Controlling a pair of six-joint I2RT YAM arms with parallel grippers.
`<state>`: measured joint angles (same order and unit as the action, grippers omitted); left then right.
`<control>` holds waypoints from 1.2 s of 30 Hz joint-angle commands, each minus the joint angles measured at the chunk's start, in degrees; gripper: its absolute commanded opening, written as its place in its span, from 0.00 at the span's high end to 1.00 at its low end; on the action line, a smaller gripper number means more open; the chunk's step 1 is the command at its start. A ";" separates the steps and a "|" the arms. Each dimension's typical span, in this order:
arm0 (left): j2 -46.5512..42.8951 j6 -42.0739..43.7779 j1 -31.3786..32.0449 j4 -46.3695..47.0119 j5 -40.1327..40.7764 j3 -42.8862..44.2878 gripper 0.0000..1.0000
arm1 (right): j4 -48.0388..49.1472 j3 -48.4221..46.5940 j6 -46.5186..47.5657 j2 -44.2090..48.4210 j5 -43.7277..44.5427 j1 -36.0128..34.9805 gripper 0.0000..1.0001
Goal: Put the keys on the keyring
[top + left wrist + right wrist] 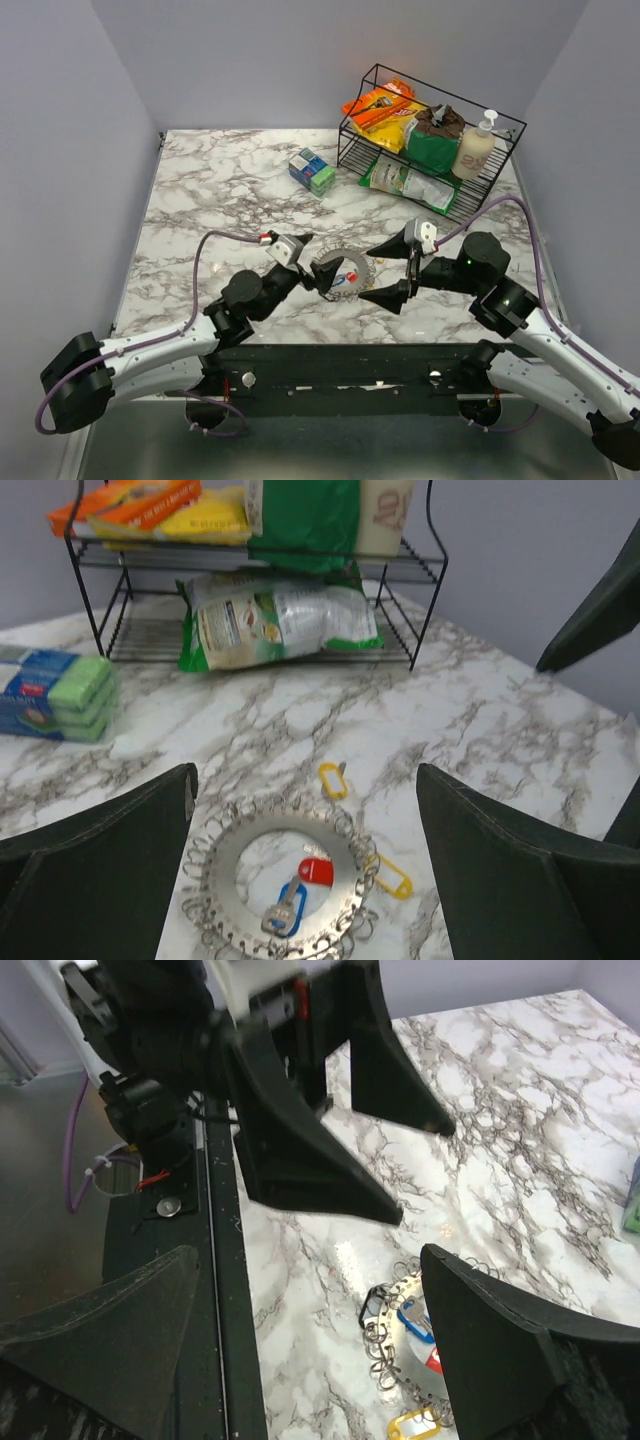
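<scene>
The keyring (348, 852), a flat silvery disc edged with small wire loops, lies on the marble table (500, 720). A blue key (285, 912) and a red key head (316, 872) lie in its middle hole. One yellow key (333, 780) lies just beyond it, and another yellow key (392, 877) touches its right rim. My left gripper (305, 775) is open and empty, its fingers on either side of the keyring and above it. My right gripper (310, 1255) is open and empty, hovering near the ring's (392, 1335) right side. A black key (372, 1305) sits at the rim.
A black wire rack (430, 130) with snack bags and a bottle stands at the back right. A pack of sponges (312, 170) lies left of it. The two grippers (322, 266) (365, 273) face each other closely over the keyring (350, 262).
</scene>
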<state>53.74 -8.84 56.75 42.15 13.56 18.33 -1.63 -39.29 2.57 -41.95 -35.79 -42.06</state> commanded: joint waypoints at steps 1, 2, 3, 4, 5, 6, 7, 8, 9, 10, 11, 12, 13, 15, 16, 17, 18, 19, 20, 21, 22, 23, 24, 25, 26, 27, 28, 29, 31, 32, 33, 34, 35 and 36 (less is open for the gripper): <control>-5.91 -0.30 0.29 -14.96 4.18 7.85 0.01 | 0.13 -2.37 0.07 -0.23 -1.65 -0.30 0.00; -7.40 -0.39 0.29 -15.86 5.41 9.52 0.01 | 0.22 -2.37 -0.02 -0.06 -1.65 -0.30 0.00; -8.11 -0.47 0.29 -16.74 6.38 10.40 0.01 | 0.14 -2.37 -0.02 0.03 -1.65 -0.30 0.00; -8.90 -0.65 0.29 -18.66 8.04 11.20 0.01 | 0.22 -2.37 -0.19 0.12 -1.56 -0.30 0.00; -9.61 -0.65 0.29 -19.55 8.41 12.60 0.01 | 0.22 -2.29 -0.28 0.38 -1.48 -0.30 0.00; -10.92 -0.04 0.29 -20.00 8.58 13.13 0.01 | 0.14 -2.28 -0.37 0.47 -1.47 -0.30 0.00; -11.45 -0.04 0.29 -21.66 8.76 13.75 0.01 | 0.13 -2.20 -0.54 0.56 -1.39 -0.30 0.00; -12.07 -0.30 0.29 -22.63 9.11 15.23 0.01 | 0.13 -2.11 -0.55 0.64 -1.39 -0.30 0.00; -12.86 -0.56 0.29 -23.34 9.29 15.94 0.01 | 0.13 -2.11 -0.63 0.65 -1.30 -0.30 0.00; -13.13 -1.09 0.29 -25.26 9.46 16.65 0.01 | 0.13 -2.11 -0.72 0.73 -1.21 -0.30 0.00; -13.48 -2.05 0.29 -27.19 9.20 18.48 0.01 | 0.13 -2.02 -0.72 0.73 -1.12 -0.30 0.00; -13.57 -2.49 0.29 -28.69 8.16 19.37 0.01 | 0.22 -2.02 -0.81 0.65 -1.12 -0.30 0.00; -13.74 -1.97 0.29 -30.97 7.28 20.16 0.01 | 0.40 -2.02 -0.81 0.56 -1.04 -0.21 0.00; -13.66 -1.88 0.29 -31.95 5.52 21.40 0.01 | 0.40 -2.11 -0.81 0.38 -0.95 -0.30 0.00; -13.57 -1.88 0.29 -32.56 5.42 21.66 0.01 | 0.48 -2.11 -0.90 0.03 -0.95 -0.30 0.00; -13.40 -2.06 0.29 -33.01 5.25 22.27 0.01 | 0.66 -2.20 -0.81 -0.06 -0.95 -0.30 0.00; -13.13 -1.97 0.29 -33.45 4.90 22.54 0.01 | 0.57 -2.20 -0.81 -0.14 -0.95 -0.30 0.00; -12.96 -1.71 0.29 -33.88 4.37 22.72 0.01 | 0.66 -2.28 -0.81 -0.41 -0.95 -0.30 0.00; -12.69 -1.36 0.29 -33.98 4.28 22.98 0.01 | 0.84 -2.20 -0.81 -0.67 -0.95 -0.30 0.00; -12.43 -1.18 0.29 -34.24 4.19 23.16 0.01 | 0.84 -2.28 -0.81 -0.76 -0.95 -0.30 0.00; -12.08 -1.00 0.29 -34.59 4.10 23.16 0.01 | 0.92 -2.28 -0.81 -0.85 -0.95 -0.30 0.00; -11.90 -0.92 0.29 -34.85 4.10 23.42 0.01 | 1.01 -2.28 -0.81 -1.11 -0.95 -0.30 0.00; -11.20 -0.48 0.29 -35.20 4.10 23.60 0.01 | 1.01 -2.20 -0.72 -1.29 -0.95 -0.30 0.00; -10.76 -0.48 0.29 -35.82 4.10 23.77 0.01 | 1.10 -2.11 -0.72 -1.37 -0.86 -0.30 0.00; -10.41 -0.56 0.29 -36.08 4.02 24.47 0.01 | 1.10 -2.02 -0.64 -1.64 -0.77 -0.30 0.00; -9.54 -0.65 0.29 -36.17 3.67 24.65 0.01 | 1.10 -1.85 -0.63 -1.81 -0.68 -0.30 0.00; -9.09 -0.65 0.29 -36.17 3.23 24.74 0.01 | 1.10 -1.76 -0.63 -2.08 -0.34 -0.21 0.00; -8.65 -0.74 0.29 -36.17 2.27 25.26 0.01 | 1.10 -1.67 -0.72 -2.17 -0.07 -0.39 0.00; -6.90 -0.91 0.20 -36.79 2.00 25.88 0.01 | 2.67 -1.23 -0.98 -2.87 0.46 -0.39 0.00; -6.28 -1.09 0.11 -37.14 1.82 26.75 0.01 | 3.03 -1.06 -0.99 -3.13 0.72 -0.30 0.00; -4.80 -1.44 -0.23 -37.58 1.38 27.20 0.01 | 3.30 -0.97 -1.07 -3.66 1.07 -0.30 0.00; -3.91 -1.96 -0.67 -38.62 0.51 27.72 0.01 | 3.47 -0.71 -1.34 -3.92 2.47 -0.30 0.00; -3.03 -2.40 -1.20 -39.07 -0.20 28.68 0.01 | 3.56 -0.53 -1.51 -4.19 3.44 -0.21 0.00; -1.11 -2.84 -2.34 -39.68 -2.03 29.30 0.01 | 3.74 -0.44 -1.86 -4.45 4.75 -0.30 0.00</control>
<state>48.82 -10.28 56.47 5.65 16.38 44.16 -0.14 -40.03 2.02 -45.30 -35.27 -42.06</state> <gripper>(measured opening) 0.985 0.996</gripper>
